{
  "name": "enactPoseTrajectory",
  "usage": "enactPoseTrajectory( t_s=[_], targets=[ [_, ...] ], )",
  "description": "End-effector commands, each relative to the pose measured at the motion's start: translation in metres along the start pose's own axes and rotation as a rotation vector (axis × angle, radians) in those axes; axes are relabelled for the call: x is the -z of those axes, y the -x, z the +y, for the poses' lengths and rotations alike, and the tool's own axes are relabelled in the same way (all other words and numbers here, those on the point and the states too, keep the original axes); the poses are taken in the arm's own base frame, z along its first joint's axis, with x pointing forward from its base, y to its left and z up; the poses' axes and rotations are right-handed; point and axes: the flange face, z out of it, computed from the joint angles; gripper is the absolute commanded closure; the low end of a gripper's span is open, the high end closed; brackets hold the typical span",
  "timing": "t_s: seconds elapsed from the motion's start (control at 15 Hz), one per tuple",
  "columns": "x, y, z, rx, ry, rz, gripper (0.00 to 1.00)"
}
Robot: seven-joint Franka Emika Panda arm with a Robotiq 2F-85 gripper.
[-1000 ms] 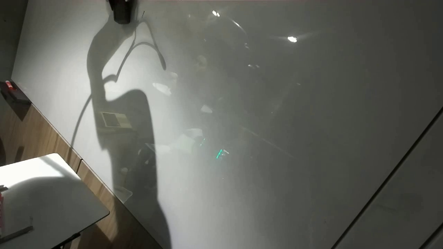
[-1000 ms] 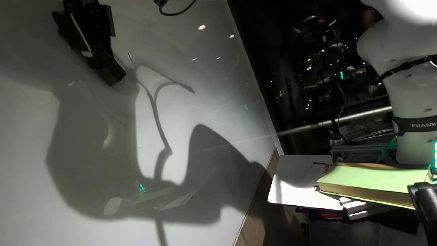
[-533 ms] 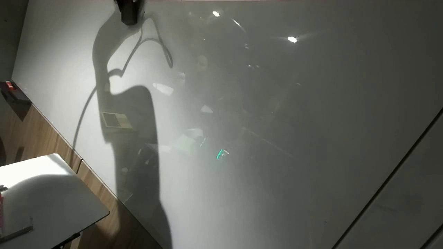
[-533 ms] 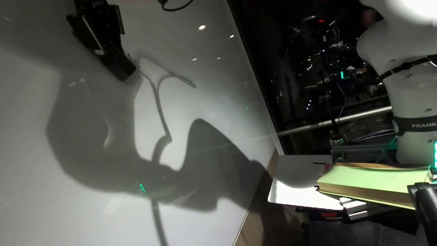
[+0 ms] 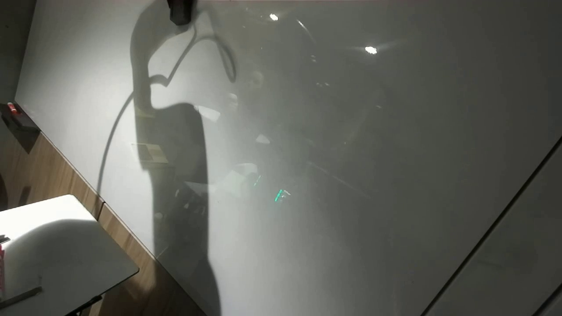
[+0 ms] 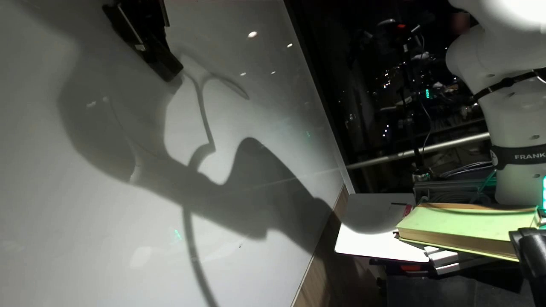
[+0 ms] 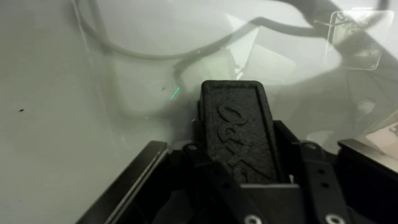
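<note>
A black eraser-like block [image 7: 236,124] with raised lettering sits lengthwise between the fingers of my gripper [image 7: 238,133] in the wrist view. Both fingers press against its long sides, so the jaws are shut on it. Its front end points at a glossy white board [image 6: 106,238]. In an exterior view the block [image 6: 166,66] is tilted towards the board's surface at the upper part; only its end [image 5: 181,13] shows in an exterior view at the top edge. Whether it touches the board I cannot tell. A tiny dark speck [image 7: 21,110] lies on the board, left of the gripper.
Wood panelling [image 5: 66,166] borders the board, with a dark holder carrying a red item [image 5: 12,108]. A white tabletop [image 5: 66,250] stands near it. A yellow-green box-like thing [image 6: 465,221] lies beside the white arm base [image 6: 516,128]. The arm's shadow and reflections cross the board.
The gripper and block have shifted right and slightly up in both exterior views, their shadow moving along. A short dark line near the block's end earlier is no longer seen.
</note>
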Motion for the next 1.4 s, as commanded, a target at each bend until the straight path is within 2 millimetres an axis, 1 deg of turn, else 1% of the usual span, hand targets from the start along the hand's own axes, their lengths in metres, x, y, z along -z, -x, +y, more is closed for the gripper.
enactPoseTrajectory(
  t_s=[0.0, 0.33, 0.4, 0.53, 0.73, 0.8, 0.93, 1.0, 1.07, 1.2, 1.33],
  targets=[
    [-0.009, -0.029, 0.031, -0.023, 0.059, 0.046, 0.70],
    [-0.005, -0.031, 0.038, -0.020, 0.089, 0.037, 0.70],
    [-0.004, -0.031, 0.037, -0.021, 0.088, 0.036, 0.70],
    [0.003, -0.029, 0.031, -0.021, 0.072, 0.037, 0.70],
    [0.018, -0.024, 0.008, -0.012, 0.044, 0.037, 0.70],
    [0.023, -0.022, -0.004, -0.006, 0.034, 0.041, 0.70],
    [0.030, -0.021, -0.022, 0.015, 0.021, 0.051, 0.70],
    [0.033, -0.022, -0.027, 0.027, 0.013, 0.058, 0.70],
    [0.006, -0.022, -0.038, 0.044, 0.019, 0.058, 0.70],
    [0.003, -0.020, -0.061, 0.065, 0.011, 0.058, 0.70],
    [-0.005, -0.018, -0.077, 0.076, 0.006, 0.051, 0.70]
  ],
)
